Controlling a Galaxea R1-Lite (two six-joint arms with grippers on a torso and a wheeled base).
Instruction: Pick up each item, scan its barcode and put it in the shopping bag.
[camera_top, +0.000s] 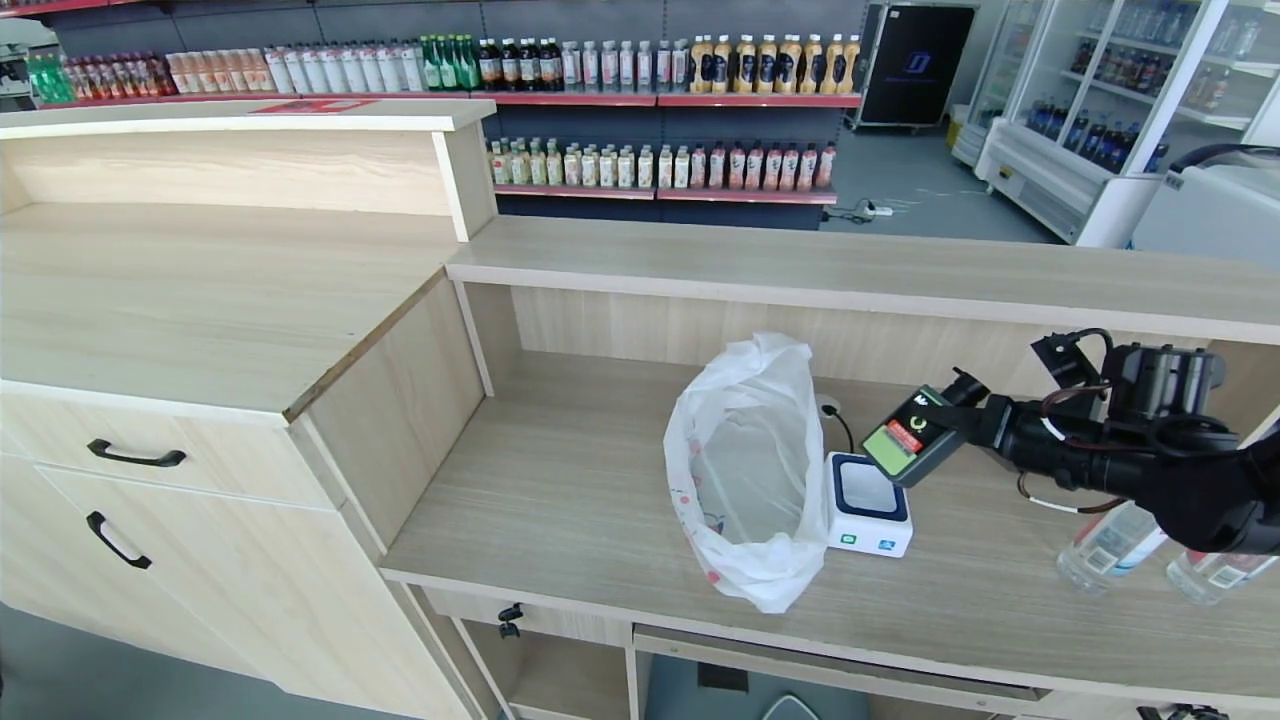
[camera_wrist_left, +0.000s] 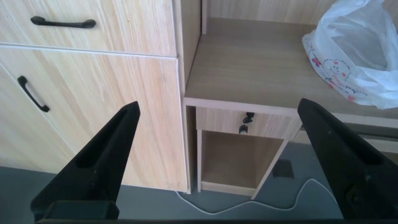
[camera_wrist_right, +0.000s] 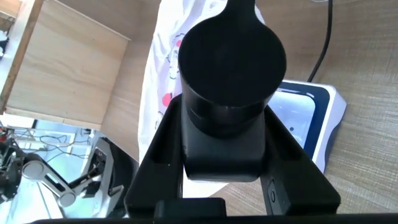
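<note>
The dark cylindrical container with a green and red label (camera_top: 912, 436) is held tilted in the air over the counter, just beside the far right corner of the scanner, its labelled face turned upward. From the right wrist view it shows a smooth, matte black round end (camera_wrist_right: 231, 59). The right gripper (camera_top: 975, 420) holds it at the other end, its black angular fingers (camera_wrist_right: 155, 162) closed narrowly against the container's two sides.

The small white box scanner with a glossy dark blue top window (camera_top: 868, 503) sits flat on the counter with a thin black cable running off its far side. Touching its left side stands the thin, crinkled, translucent white plastic shopping bag with small red prints (camera_top: 750, 470), its mouth gaping open and upward.

To the right, two clear plastic water bottles with white labels (camera_top: 1110, 545) stand upright on the counter, partly hidden under the right arm.

All of this rests on the pale wood-grain laminate counter (camera_top: 560, 500), a recessed desk beneath a raised ledge.

The left gripper (camera_wrist_left: 219, 109) is held high beside the counter's front edge, its tapered matte black fingers (camera_wrist_left: 93, 168) spread wide with nothing between them. Beyond it is a light wooden cabinet (camera_wrist_left: 124, 93) with curved black drawer handles (camera_wrist_left: 63, 23).
</note>
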